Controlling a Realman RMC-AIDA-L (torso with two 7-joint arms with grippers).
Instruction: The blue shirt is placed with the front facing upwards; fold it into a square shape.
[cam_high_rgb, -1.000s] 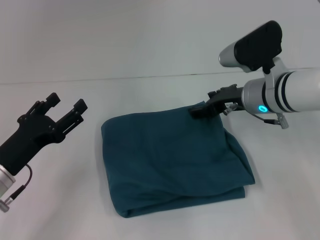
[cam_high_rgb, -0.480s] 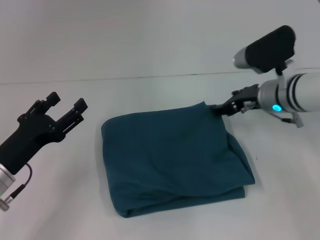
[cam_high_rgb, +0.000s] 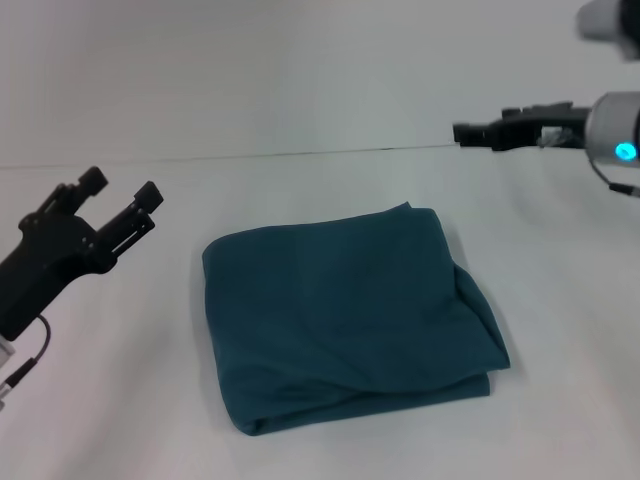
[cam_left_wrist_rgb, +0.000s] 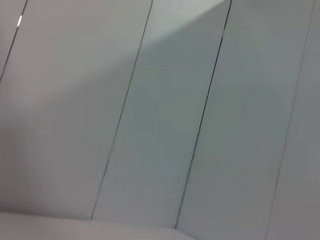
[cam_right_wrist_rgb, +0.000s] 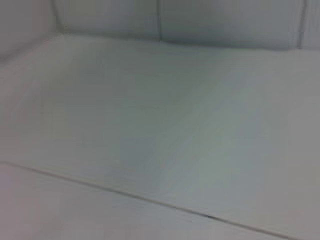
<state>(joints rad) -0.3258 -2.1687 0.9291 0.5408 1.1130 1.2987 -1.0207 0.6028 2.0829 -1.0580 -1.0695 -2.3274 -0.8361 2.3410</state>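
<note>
My right claw has let go of the blue shirt's far right corner and lifted clear, its state unreadable, while my left claw hangs spread; the shirt lies mid-desk as a rough square, so folding looks done.

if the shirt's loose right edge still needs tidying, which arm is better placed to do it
Probably the right. Its hand is raised beyond the shirt's far right corner, on the side where the layers bulge unevenly. The left hand, fingers open, hangs off the opposite, neater edge and would have to cross the whole shirt.
</note>
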